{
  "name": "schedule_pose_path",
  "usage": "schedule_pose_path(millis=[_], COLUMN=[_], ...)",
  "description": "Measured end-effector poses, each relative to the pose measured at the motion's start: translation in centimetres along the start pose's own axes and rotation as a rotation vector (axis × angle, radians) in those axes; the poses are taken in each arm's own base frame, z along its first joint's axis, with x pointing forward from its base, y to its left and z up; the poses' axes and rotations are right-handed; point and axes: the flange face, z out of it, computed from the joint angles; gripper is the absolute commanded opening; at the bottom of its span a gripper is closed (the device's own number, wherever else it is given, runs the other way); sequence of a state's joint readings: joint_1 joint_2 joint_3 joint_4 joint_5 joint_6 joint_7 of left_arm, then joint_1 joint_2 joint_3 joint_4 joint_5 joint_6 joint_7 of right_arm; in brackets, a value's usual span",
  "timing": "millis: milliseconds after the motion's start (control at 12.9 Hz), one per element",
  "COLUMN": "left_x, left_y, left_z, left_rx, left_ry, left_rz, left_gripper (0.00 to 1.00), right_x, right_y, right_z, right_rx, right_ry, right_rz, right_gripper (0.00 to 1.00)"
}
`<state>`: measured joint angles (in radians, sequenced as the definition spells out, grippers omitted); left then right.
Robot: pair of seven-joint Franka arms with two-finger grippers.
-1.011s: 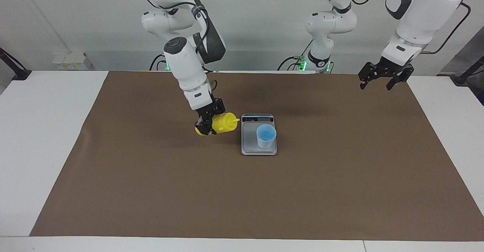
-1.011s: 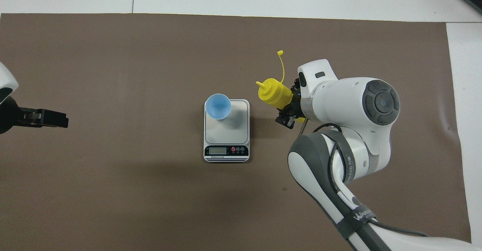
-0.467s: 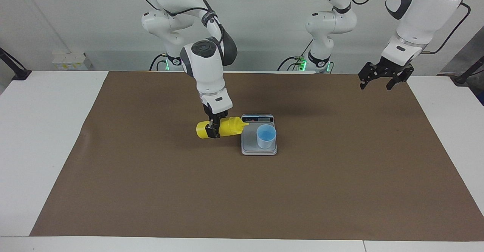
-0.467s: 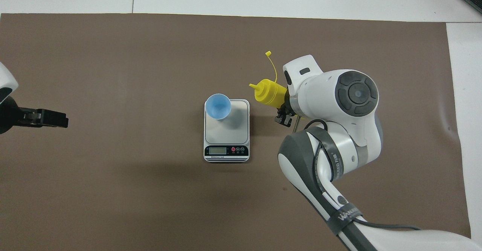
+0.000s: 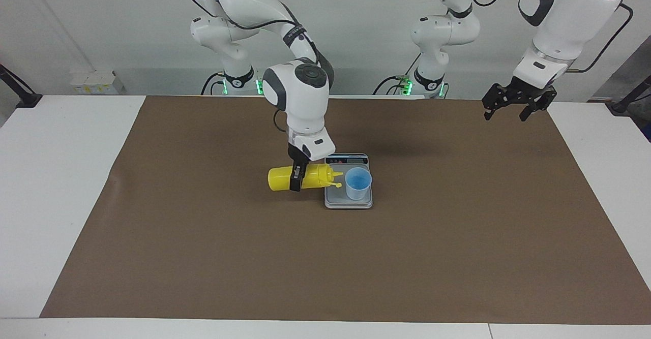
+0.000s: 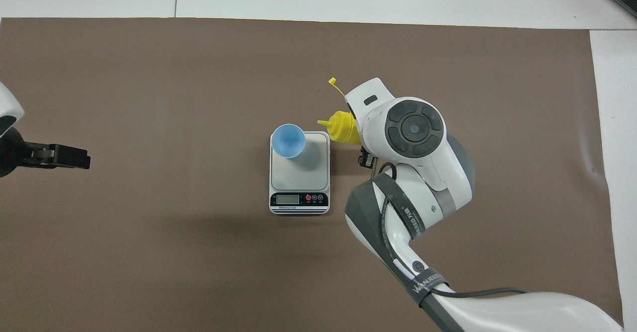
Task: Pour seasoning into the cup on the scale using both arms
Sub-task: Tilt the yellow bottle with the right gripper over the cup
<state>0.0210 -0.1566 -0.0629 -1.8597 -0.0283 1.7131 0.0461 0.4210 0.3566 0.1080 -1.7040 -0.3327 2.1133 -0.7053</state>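
— While the left arm waits, where does everything stand, starting from the robots' edge of the brown mat?

— About as far from that edge as the scale, the left gripper [image 5: 513,109] hangs released, jaws apart, over the mat at the left arm's end, holding nothing. Then there is the scale [image 5: 333,192], about midway along the mat, its dark display strip on the edge nearest the robots. The cup [image 5: 358,183] stands upright on the plate, in the corner farthest from the robots and toward the left arm's end.

— And the seasoning?

— The right gripper [image 5: 296,178] is clenched around the middle of the seasoning [image 5: 300,177], which lies almost level in the air just beside the scale, on the right arm's side. Its nozzle reaches over the scale's edge and points at the cup but stops short of the rim. The cap strap trails loose from the neck, away from the robots.

— What could spoil it from here?

— I judge three risks. If the squeeze begins now, the seasoning would land on the plate, not in the cup, because the nozzle is not yet above the opening. The cup is light and near the plate's edge, so a nudge from the nozzle could tip it off. And the loose strap might swing across the spout and deflect the stream.
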Motion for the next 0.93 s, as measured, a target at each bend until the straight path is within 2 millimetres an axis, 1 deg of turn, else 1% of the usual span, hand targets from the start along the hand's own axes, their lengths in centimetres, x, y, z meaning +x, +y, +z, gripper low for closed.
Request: schedule_pose_path(millis=[156,233,311,467,934], left_x=[0.0,0.0,0.0,0.0,0.0], left_y=[0.0,0.0,0.0,0.0,0.0], left_z=[0.0,0.0,0.0,0.0,0.0], left_rx=[0.0,0.0,0.0,0.0,0.0], left_ry=[0.0,0.0,0.0,0.0,0.0], left_rz=[0.0,0.0,0.0,-0.001,-0.001], left_gripper=[1.0,1.0,1.0,1.0,1.0], right_x=[2.1,2.9,3.2,3.2,5.2], right_y=[-1.0,-1.3,-1.3,-1.1,-3.1], right_z=[0.5,0.5,0.5,0.3,-0.9], right_rx=[-0.03,-0.045,-0.058,-0.077,-0.184], right_ry=[-0.081,-0.107,-0.122,-0.15,-0.253], right_rz=[-0.028,-0.036,-0.039,-0.045,-0.059], right_gripper=[0.49,0.49,0.49,0.49,0.49])
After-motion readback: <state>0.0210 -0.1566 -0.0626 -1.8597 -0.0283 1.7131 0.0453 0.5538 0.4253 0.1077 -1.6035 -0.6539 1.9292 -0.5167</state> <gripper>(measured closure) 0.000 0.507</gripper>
